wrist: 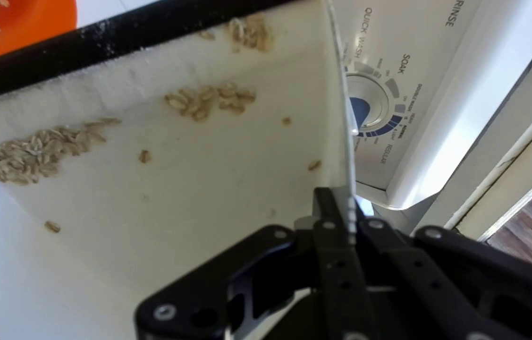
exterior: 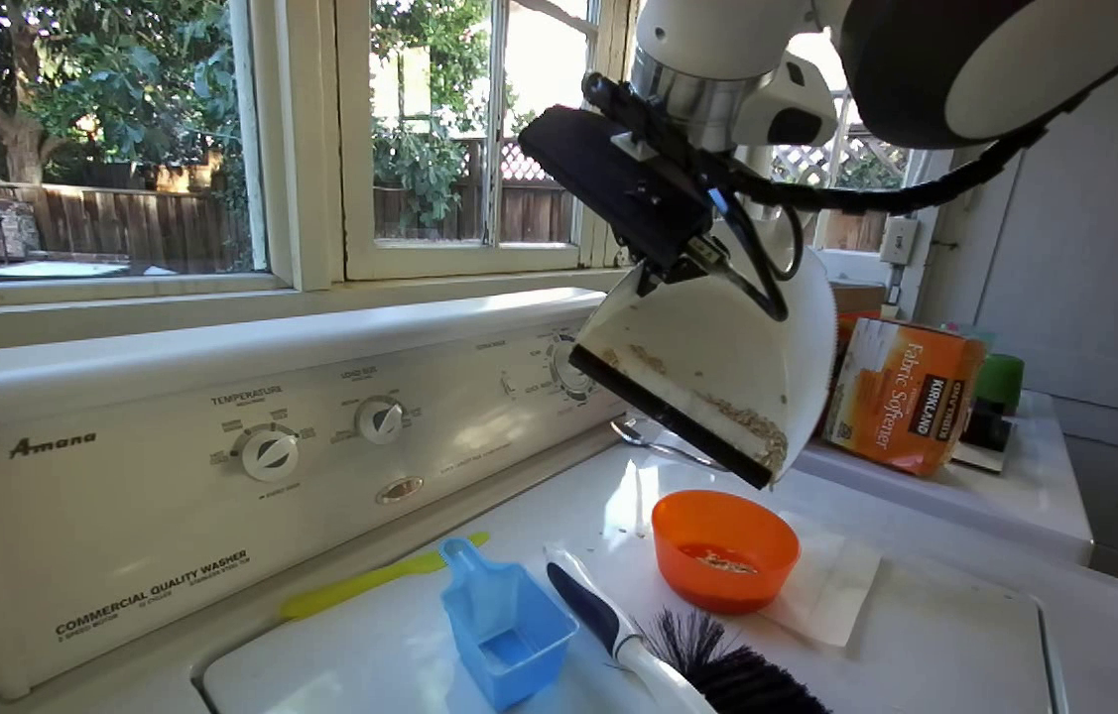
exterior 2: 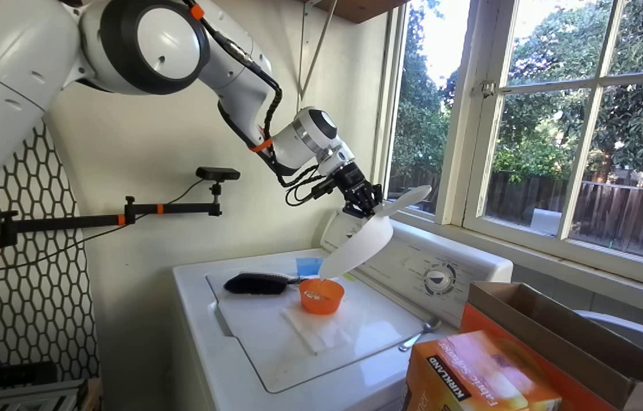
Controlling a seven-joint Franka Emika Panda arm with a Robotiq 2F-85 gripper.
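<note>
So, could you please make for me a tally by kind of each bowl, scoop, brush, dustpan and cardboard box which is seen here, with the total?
Bowl: 1, orange
Scoop: 1, blue
Brush: 1, with black bristles
Dustpan: 1, white, held in the jaws
Cardboard box: 2, one of them open at the top
Total: 6

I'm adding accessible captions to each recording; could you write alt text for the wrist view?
A black two-finger gripper is clamped on the side of a white dustpan, where rolled oats cluster near the black lip. Past the lip, top left, is part of an orange bowl holding more oats; a washer dial shows at right.
</note>
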